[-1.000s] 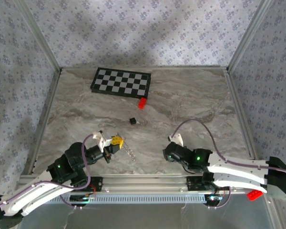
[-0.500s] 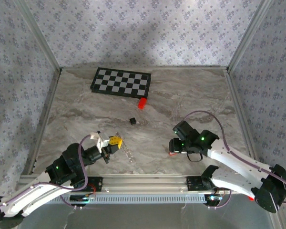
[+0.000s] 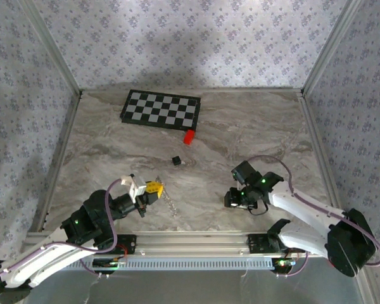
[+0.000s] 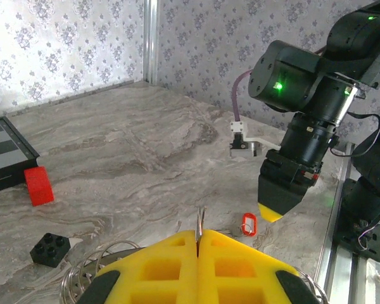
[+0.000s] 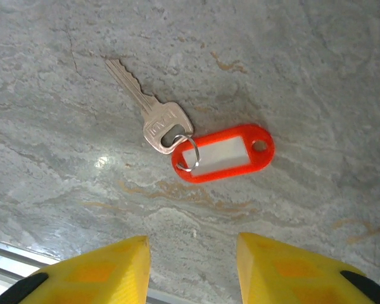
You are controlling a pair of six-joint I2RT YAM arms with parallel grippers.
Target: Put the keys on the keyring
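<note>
While the right jaws hang parted over the keys (image 5: 223,153), the left jaws are clenched on the keyring (image 4: 82,273).

Seen from the right wrist, a silver key and its red tag with a pale insert lie flat on the marble-patterned tabletop (image 5: 316,69), joined by a small wire loop, with nothing between the two yellow fingertips (image 5: 92,272) at the bottom of that view. From the left wrist, the tag (image 4: 248,223) rests just beside the tip of the right arm (image 4: 310,136), near the front rail. The left arm's (image 3: 92,218) yellow pads (image 4: 158,269) are pressed together on a thin sliver of metal, with silvery coils bunched just beneath them. From above, the loop (image 3: 171,204) trails from those jaws toward the near edge. A black cube (image 3: 175,161), a red block (image 3: 189,137) and a checkerboard (image 3: 161,109) sit farther back, well apart from both arms.
</note>
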